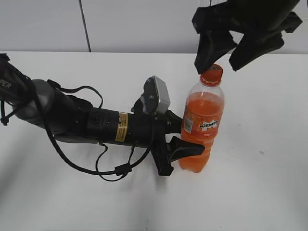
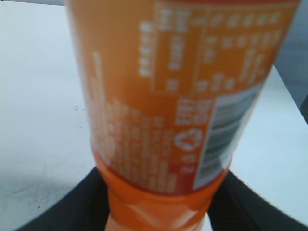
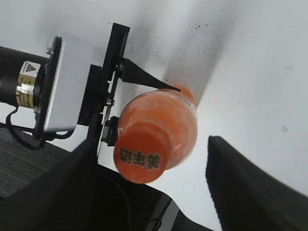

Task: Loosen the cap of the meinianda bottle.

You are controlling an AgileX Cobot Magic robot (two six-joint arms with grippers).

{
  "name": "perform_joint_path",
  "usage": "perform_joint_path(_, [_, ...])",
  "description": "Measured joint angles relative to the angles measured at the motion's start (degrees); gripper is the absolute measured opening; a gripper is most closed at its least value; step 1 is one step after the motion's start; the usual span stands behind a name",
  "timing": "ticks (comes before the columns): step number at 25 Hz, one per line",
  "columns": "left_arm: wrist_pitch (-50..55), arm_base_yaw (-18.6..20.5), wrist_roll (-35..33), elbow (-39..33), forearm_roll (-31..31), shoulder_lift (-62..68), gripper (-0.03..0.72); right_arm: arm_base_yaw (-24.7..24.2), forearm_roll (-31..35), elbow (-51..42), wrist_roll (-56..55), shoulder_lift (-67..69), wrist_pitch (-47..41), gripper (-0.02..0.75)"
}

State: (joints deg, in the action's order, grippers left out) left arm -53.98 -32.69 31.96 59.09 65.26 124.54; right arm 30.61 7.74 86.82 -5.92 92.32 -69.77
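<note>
The meinianda bottle stands upright on the white table, with orange drink and an orange label. Its orange cap is on top. My left gripper is shut on the bottle's lower body, one finger on each side. In the left wrist view the label fills the frame, with the jaws hugging the bottle below it. My right gripper is open and hangs just above the cap, fingers to either side. In the right wrist view the cap lies between the open fingers.
The white table reaches out on all sides. The left arm lies low across the table from the left, with looping cables. A grey wall stands behind.
</note>
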Motion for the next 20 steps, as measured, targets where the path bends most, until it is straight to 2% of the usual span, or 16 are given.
perform_joint_path(3, [0.00, 0.00, 0.00, 0.00, 0.00, 0.00, 0.363, 0.00, 0.00, 0.00, 0.00, 1.02, 0.00, 0.515])
perform_joint_path(7, [0.00, 0.00, 0.00, 0.00, 0.00, 0.00, 0.363, 0.00, 0.07, 0.00, 0.11, 1.65, 0.00, 0.469])
perform_joint_path(10, [0.00, 0.00, 0.00, 0.00, 0.00, 0.00, 0.363, 0.00, 0.14, 0.00, 0.59, 1.72, 0.00, 0.409])
perform_joint_path(13, [0.00, 0.00, 0.00, 0.00, 0.00, 0.00, 0.363, 0.00, 0.71, 0.00, 0.95, 1.72, -0.01, 0.288])
perform_joint_path(15, [0.00, 0.00, 0.00, 0.00, 0.00, 0.00, 0.363, 0.00, 0.85, 0.00, 2.34, 1.72, 0.05, 0.269])
perform_joint_path(18, [0.00, 0.00, 0.00, 0.00, 0.00, 0.00, 0.363, 0.00, 2.39, 0.00, 8.63, 1.72, 0.05, 0.269])
perform_joint_path(20, [-0.05, 0.00, 0.00, 0.00, 0.18, -0.05, 0.363, 0.00, 3.16, 0.00, 18.02, 1.72, -0.05, 0.269])
